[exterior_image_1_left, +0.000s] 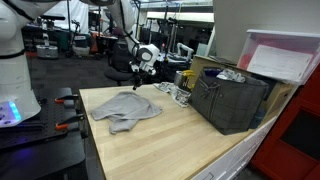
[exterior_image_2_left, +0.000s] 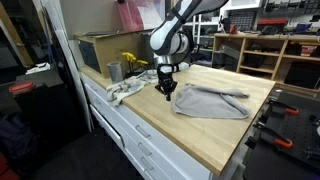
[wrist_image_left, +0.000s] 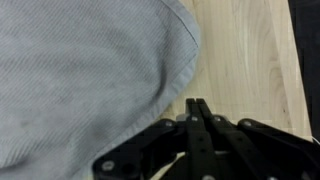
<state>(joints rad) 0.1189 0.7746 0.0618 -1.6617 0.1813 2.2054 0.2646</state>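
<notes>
Status of work: the Robotiq gripper (exterior_image_2_left: 167, 91) stands over the wooden worktop (exterior_image_2_left: 205, 138), pointing downward at the edge of the grey garment (exterior_image_2_left: 211, 103) that faces the clutter at one end of the bench; in both exterior views the fingertips sit at or just above the cloth's border.

Finger state: clenched; in the wrist view the gripper (wrist_image_left: 200, 106) shows its two fingers pressed together, with no visible gap; the hemmed edge of the grey garment (wrist_image_left: 80, 70) curves past just beside the tips, and bare worktop (wrist_image_left: 255, 50) lies on the other side. Whether a fold of the hem is caught between the pads cannot be confirmed from this angle; the tips appear to meet just off the fabric.

Garment position: the grey garment (exterior_image_1_left: 125, 108) lies spread and slightly rumpled on the worktop (exterior_image_1_left: 175, 145), flat on the wood, with no part raised.

Progress, as a judgement: the closed gripper is still moving above the worktop; lifting, moving or reshaping of the cloth is not yet evident.

Surroundings: a dark crate (exterior_image_1_left: 232, 100), a metal cup (exterior_image_2_left: 114, 70) and a white rag (exterior_image_2_left: 126, 90) stand near the gripper's side of the garment, all apart from it.
</notes>
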